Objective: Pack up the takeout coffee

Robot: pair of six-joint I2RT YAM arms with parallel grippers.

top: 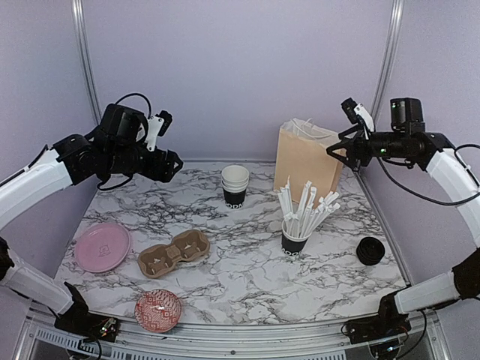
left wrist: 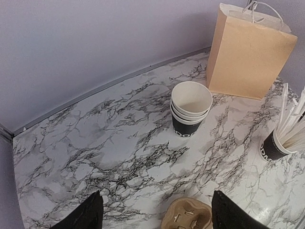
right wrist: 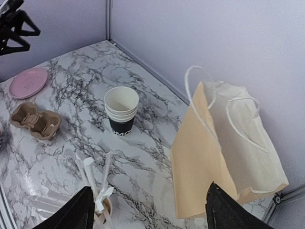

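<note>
The stacked takeout coffee cups [top: 235, 185] stand upright on the marble bench [top: 247, 270], just left of the brown paper bag [top: 304, 159]. The left end effector [left wrist: 156, 215] hangs released, well left of the bag. The right end effector [right wrist: 148, 213] hovers released, above the bag's right side.

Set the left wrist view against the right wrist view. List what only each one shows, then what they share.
Only the left wrist view: the black side of the straw cup; the right wrist view catches little beyond the white straws. Only the right wrist view: the pink plate, the open white inside of the paper bag, and the right arm's fingers, spread apart. Both: the stacked coffee cups, the paper bag, the cardboard cup carrier, the straws and the marble table.
</note>
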